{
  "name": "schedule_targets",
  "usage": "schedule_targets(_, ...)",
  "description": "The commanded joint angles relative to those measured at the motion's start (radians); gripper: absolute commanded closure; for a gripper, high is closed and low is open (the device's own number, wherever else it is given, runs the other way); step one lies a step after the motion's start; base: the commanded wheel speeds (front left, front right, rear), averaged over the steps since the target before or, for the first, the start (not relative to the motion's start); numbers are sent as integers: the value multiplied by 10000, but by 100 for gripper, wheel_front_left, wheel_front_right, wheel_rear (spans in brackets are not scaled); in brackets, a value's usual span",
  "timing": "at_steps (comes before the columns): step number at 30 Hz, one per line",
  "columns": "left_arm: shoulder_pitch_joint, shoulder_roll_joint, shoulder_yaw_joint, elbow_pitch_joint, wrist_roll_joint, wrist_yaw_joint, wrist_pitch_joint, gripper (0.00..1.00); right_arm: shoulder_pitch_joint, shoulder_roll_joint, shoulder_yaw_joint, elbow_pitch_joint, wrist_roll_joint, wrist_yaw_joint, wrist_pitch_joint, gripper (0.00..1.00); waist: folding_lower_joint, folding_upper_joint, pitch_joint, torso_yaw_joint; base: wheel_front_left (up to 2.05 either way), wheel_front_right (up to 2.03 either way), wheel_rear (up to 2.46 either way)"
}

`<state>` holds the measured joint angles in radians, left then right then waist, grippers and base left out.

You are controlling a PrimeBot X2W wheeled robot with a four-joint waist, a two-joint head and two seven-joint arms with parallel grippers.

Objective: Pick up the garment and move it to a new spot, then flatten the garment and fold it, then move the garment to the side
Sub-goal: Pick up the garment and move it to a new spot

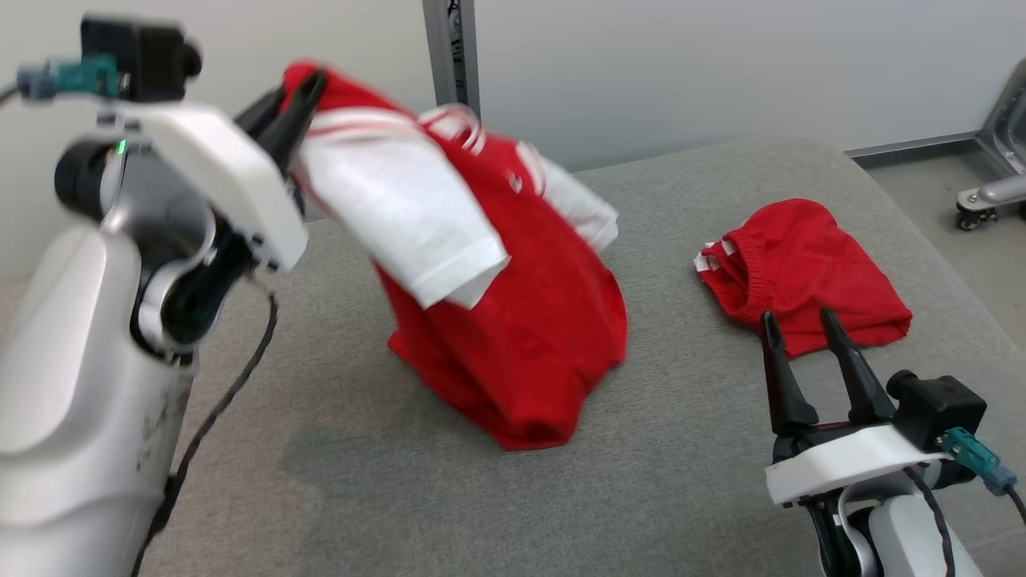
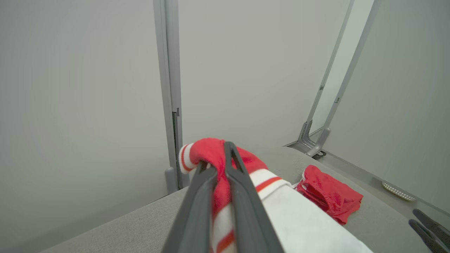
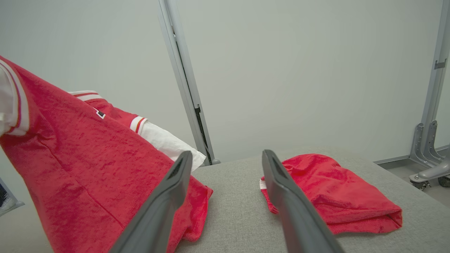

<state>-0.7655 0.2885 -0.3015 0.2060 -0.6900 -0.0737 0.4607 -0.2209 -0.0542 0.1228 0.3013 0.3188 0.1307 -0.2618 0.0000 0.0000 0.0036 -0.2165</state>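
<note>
A red garment (image 1: 521, 320) with white sleeves and striped cuffs hangs lifted over the middle of the grey padded table (image 1: 657, 481), its lower hem still resting on the surface. My left gripper (image 1: 300, 92) is shut on its upper edge at the top left; in the left wrist view the red cloth (image 2: 219, 165) is pinched between the fingers of that gripper (image 2: 216, 158). The right wrist view shows the garment (image 3: 81, 158) draping at the left. My right gripper (image 1: 797, 320) stands open and empty at the lower right, its fingertips just below a second red piece.
A smaller crumpled red garment (image 1: 801, 272) lies on the table's right side, also visible as a red heap (image 3: 334, 196). A grey wall post (image 1: 451, 48) rises behind the table. A wheeled metal stand (image 1: 990, 192) sits on the floor at far right.
</note>
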Motion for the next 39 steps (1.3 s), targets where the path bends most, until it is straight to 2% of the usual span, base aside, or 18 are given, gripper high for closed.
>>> schedule_targets(1,770,144,209,141,-126,127,-299,100,81,-47,54,73,-7,2,-45,0,0,0,54,137,0,0,0)
schedule_targets(5,2362,469,504,752,-134,205,-1016,100,33,-78,288,251,40,2,-45,0,0,0,114,253,0,0,0)
schedule_targets(9,3779,561,723,1642,-217,202,-1890,100,-59,-215,394,349,84,2,-45,0,0,0,191,320,0,0,0)
schedule_targets(10,3779,561,723,1642,-217,202,-1890,100,-59,-215,394,349,84,2,-45,0,0,0,191,320,0,0,0)
schedule_targets(15,4691,783,820,2856,262,171,-3296,100,-122,-393,527,482,99,2,-47,0,0,0,255,479,0,0,0)
schedule_targets(17,4843,954,673,3443,690,340,-3803,100,-130,-406,596,534,101,2,-45,0,0,0,237,535,0,0,0)
schedule_targets(19,4831,795,722,3918,674,345,-4235,100,-130,-462,629,567,109,2,-45,0,0,0,232,642,0,0,0)
schedule_targets(20,4804,737,728,4165,642,292,-4381,95,-113,-503,646,594,112,2,-45,0,0,0,212,706,0,0,0)
schedule_targets(21,4766,691,704,4369,644,225,-4493,73,-79,-538,655,622,114,2,-45,0,0,0,187,778,0,0,0)
schedule_targets(22,4702,652,676,4570,650,150,-4597,11,-52,-563,680,655,122,2,-45,0,0,0,169,843,0,0,0)
schedule_targets(23,4634,587,644,4732,621,83,-4721,0,-38,-586,720,693,132,2,-45,0,0,0,157,902,0,0,0)
schedule_targets(27,4452,400,540,5169,618,-129,-5244,0,-70,-654,848,785,154,2,-45,0,0,0,72,1092,0,0,0)
schedule_targets(32,4296,560,368,4920,915,-239,-5975,0,-48,-706,881,797,182,2,-45,0,0,0,-42,1265,0,0,0)
schedule_targets(36,4527,746,475,3858,1125,101,-6515,0,43,-700,819,752,208,2,-45,0,0,0,-137,1378,0,0,0)
schedule_targets(39,5009,834,635,2742,1276,540,-6807,0,108,-663,797,681,216,2,-45,0,0,0,-165,1431,0,0,0)
